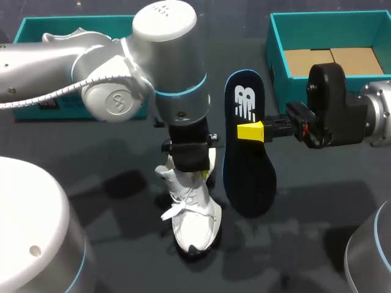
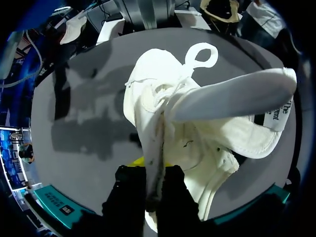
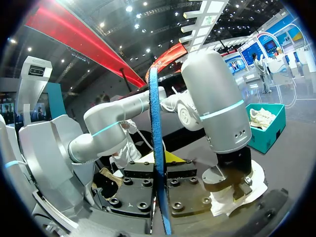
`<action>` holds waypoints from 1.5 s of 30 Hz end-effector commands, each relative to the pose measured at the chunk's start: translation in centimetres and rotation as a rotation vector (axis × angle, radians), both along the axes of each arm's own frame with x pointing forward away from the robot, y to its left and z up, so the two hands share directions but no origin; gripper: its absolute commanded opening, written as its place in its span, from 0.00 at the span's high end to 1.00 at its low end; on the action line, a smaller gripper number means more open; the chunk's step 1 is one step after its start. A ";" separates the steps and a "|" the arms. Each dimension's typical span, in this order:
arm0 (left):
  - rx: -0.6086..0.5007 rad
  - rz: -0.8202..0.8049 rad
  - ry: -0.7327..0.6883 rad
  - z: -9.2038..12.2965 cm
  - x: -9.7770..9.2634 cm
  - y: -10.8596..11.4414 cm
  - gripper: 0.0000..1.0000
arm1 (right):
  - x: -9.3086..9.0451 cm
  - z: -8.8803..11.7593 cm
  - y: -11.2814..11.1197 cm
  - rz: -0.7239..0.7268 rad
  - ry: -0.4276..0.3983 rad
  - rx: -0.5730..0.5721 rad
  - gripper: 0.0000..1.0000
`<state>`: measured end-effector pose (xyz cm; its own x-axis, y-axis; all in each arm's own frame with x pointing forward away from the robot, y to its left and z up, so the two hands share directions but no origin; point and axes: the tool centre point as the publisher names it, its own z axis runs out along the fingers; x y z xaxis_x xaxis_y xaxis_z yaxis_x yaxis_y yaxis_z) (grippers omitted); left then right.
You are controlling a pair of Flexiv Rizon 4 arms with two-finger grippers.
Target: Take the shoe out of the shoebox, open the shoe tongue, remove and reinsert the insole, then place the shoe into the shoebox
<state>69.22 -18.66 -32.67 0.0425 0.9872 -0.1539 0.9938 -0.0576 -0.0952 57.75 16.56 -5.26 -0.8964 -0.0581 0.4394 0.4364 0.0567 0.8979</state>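
A white shoe stands on the dark table with its toe toward the front edge. My left gripper comes straight down on it, shut on the shoe's side wall near the heel. In the left wrist view that wall runs up between the fingers of the left gripper, and the shoe has its tongue folded out. Beside the shoe my right gripper is shut on a dark insole held above the table. In the right wrist view the insole stands edge-on in the right gripper.
A teal shoebox at the back left holds another white shoe. A second teal shoebox at the back right has cardboard in its bottom. Bare table lies around the shoe at the front.
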 end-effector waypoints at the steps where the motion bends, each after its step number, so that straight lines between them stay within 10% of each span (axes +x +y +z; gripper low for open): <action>1: 0.020 -0.001 0.009 -1.1 0.4 -0.9 1.00 | 0.0 -0.1 0.2 -0.001 0.000 0.000 1.00; 45: 0.015 -0.093 0.015 -5.2 1.3 -3.7 1.00 | 0.0 -0.1 0.2 -0.001 0.000 0.000 1.00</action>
<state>70.10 -21.55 -37.28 0.1320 0.9802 -0.1479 0.9834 -0.1483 -0.1048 57.75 16.55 -5.25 -0.8963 -0.0579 0.4396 0.4366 0.0572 0.8978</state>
